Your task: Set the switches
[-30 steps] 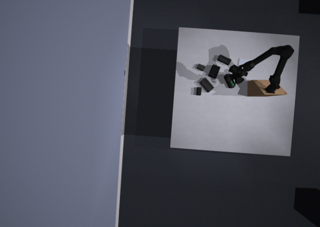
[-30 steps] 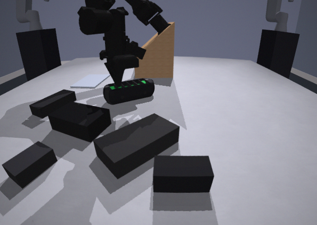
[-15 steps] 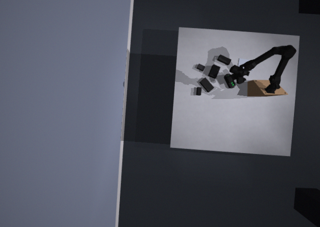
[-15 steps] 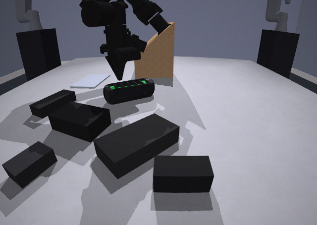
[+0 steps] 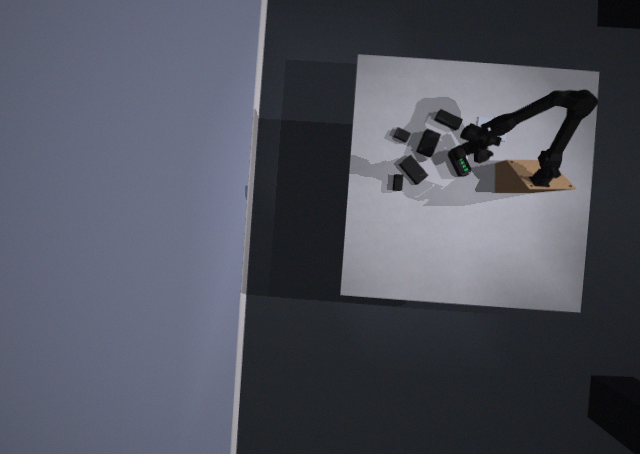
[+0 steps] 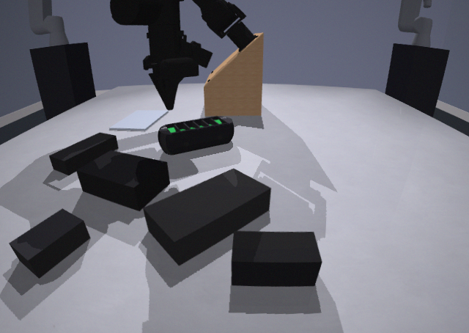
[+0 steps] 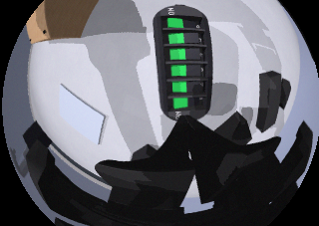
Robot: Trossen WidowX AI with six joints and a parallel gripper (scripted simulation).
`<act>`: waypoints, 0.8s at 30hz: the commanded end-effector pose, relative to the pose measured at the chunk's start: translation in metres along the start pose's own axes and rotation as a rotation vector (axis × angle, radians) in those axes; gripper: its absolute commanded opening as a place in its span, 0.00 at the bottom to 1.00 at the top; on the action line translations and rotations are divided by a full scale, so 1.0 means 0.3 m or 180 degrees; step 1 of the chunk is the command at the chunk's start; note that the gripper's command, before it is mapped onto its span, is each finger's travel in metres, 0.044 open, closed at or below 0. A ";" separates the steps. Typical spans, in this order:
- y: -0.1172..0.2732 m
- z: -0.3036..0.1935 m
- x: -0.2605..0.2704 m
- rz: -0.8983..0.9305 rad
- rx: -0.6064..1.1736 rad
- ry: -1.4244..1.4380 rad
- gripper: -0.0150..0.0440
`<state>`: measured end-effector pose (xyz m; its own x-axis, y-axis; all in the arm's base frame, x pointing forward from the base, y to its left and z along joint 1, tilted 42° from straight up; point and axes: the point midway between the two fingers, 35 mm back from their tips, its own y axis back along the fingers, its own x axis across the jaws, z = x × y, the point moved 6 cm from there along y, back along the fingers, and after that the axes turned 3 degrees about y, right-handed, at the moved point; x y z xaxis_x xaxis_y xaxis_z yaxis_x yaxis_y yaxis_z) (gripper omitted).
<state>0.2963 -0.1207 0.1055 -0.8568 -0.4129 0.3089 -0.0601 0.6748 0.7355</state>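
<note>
Controller unit [image 5: 459, 162] [image 6: 196, 135] [image 7: 182, 62] upright on the table as closed gripper [image 5: 483, 154] [image 6: 170, 108] [image 7: 183, 120] hangs near one end

The unit lies on its base on the pale table [image 5: 465, 253] [image 6: 378, 177] [image 7: 75, 69], right of centre in the top view, near the middle of the exterior view and in the upper middle of the wrist view. Its switch side faces up. In the wrist view six green patches form a column along the left side of the switch row, with dark halves to their right; which ends are pressed down cannot be told, and the label underneath is hidden.

The gripper's fingers are together, with nothing between them. In the exterior view their tips point down, above and behind the unit's left end, apart from it.

Five dark blocks share the table. In the exterior view, a long narrow block [image 6: 83, 152] and a broad block [image 6: 123, 177] lie at left, a large block [image 6: 208, 212] near the lower centre, a small block [image 6: 49, 242] at lower left and another block [image 6: 276, 257] at lower right. A light blue plate [image 6: 139, 120] [image 7: 81, 113] lies left of the unit there, and a wooden wedge [image 6: 234, 90] [image 5: 509, 178] [image 7: 65, 12] stands behind it, carrying the arm [image 6: 221, 17] [image 5: 563, 123].
</note>
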 end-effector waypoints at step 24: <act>-0.126 -0.005 0.001 0.0006 -0.0007 0.0008 0.25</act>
<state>0.2997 -0.1450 0.0845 -0.8596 -0.4091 0.3062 -0.0627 0.6790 0.7314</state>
